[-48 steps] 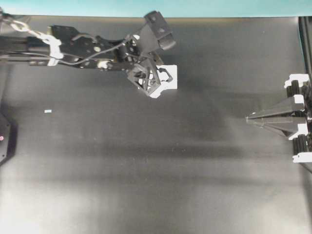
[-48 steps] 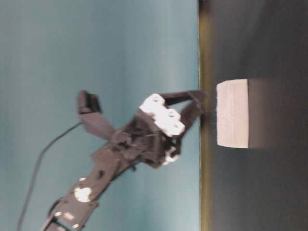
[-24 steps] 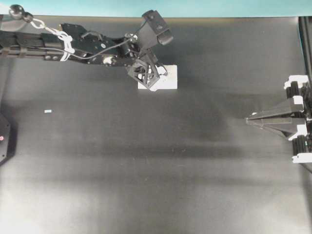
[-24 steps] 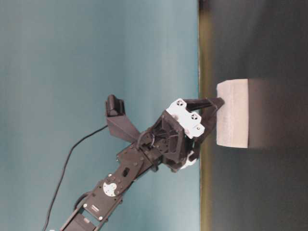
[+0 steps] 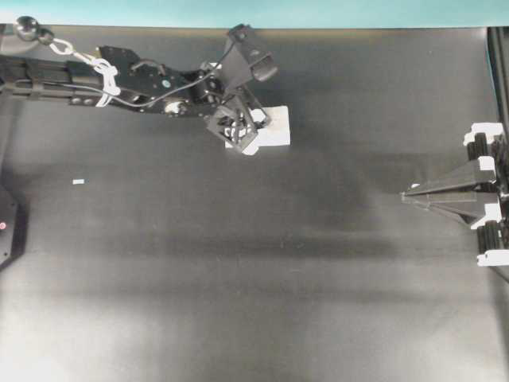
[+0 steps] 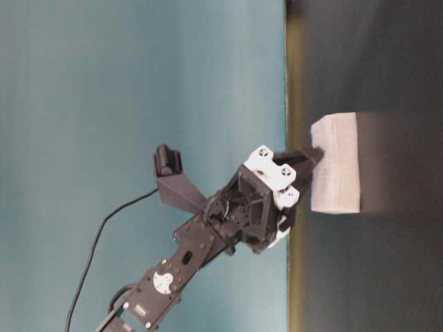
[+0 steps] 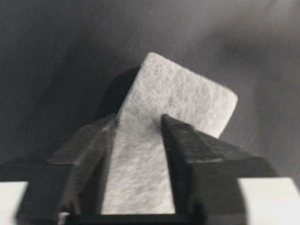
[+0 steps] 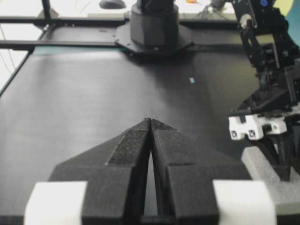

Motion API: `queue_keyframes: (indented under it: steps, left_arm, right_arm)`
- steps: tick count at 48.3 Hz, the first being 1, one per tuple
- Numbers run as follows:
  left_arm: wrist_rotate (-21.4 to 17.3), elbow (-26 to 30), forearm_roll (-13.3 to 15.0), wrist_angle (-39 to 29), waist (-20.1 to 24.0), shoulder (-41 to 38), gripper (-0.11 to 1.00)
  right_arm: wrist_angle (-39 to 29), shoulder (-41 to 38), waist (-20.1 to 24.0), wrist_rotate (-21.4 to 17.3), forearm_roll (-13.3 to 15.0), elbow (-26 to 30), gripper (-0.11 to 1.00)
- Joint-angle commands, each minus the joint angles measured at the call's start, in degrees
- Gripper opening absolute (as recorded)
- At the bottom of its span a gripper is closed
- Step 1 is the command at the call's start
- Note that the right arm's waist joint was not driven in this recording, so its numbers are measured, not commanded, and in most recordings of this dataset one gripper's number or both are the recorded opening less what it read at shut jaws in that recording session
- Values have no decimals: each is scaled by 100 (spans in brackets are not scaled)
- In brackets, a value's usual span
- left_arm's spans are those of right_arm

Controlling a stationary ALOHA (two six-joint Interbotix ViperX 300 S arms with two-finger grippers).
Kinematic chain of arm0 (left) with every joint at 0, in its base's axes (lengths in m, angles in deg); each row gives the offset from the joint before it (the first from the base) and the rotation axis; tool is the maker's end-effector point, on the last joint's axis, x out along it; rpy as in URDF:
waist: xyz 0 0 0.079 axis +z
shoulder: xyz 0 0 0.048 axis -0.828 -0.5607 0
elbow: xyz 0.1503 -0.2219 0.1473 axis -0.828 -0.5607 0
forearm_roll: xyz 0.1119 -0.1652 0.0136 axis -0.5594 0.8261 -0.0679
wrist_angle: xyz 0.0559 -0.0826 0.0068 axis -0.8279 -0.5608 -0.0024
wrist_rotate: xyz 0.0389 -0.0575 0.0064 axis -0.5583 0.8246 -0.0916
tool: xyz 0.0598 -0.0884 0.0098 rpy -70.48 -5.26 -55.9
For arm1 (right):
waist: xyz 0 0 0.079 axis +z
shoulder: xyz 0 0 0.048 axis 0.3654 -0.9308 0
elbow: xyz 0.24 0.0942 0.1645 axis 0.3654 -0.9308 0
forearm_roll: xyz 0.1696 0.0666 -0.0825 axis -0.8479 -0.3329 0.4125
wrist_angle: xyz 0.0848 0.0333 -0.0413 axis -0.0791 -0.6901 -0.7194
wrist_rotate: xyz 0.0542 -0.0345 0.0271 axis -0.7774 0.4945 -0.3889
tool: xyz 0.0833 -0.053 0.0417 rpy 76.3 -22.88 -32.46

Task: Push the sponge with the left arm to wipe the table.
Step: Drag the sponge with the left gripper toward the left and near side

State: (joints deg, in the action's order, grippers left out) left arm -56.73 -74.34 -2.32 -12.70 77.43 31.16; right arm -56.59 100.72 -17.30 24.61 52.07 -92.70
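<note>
The white sponge [image 5: 274, 131] lies flat on the black table [image 5: 238, 278] near its far edge. The left arm [image 5: 119, 79] reaches in from the left, and its gripper [image 5: 241, 131] is down on the sponge's left end. In the left wrist view the sponge [image 7: 178, 98] fills the gap between the two black fingers, so the left gripper [image 7: 139, 119] is shut on it. From table level, the fingertips [image 6: 313, 153] press against the sponge [image 6: 336, 162]. The right gripper [image 5: 406, 194] rests far to the right with its tips together [image 8: 151, 120], holding nothing.
A tiny white fleck [image 5: 78, 181] lies on the table at the left. A teal strip [image 5: 238, 12] borders the far edge. A black base [image 5: 6, 227] sits at the left edge, and the right arm's mount [image 5: 489, 199] at the right edge.
The left gripper dropped onto the sponge's left end, and its jaws closed in from wide open onto the sponge. The sponge barely shifted. The right arm stayed still.
</note>
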Motion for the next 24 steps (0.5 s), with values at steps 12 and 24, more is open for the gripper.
queue_keyframes:
  steps: [12, 24]
  left_arm:
    - [598, -624, -18, -18, -132, 457, 11]
    - [800, -1230, -18, 26, -527, 703, 9]
  right_arm:
    - [53, -26, 0, 35, -9, 26, 0]
    - [53, -26, 0, 70, -9, 26, 0]
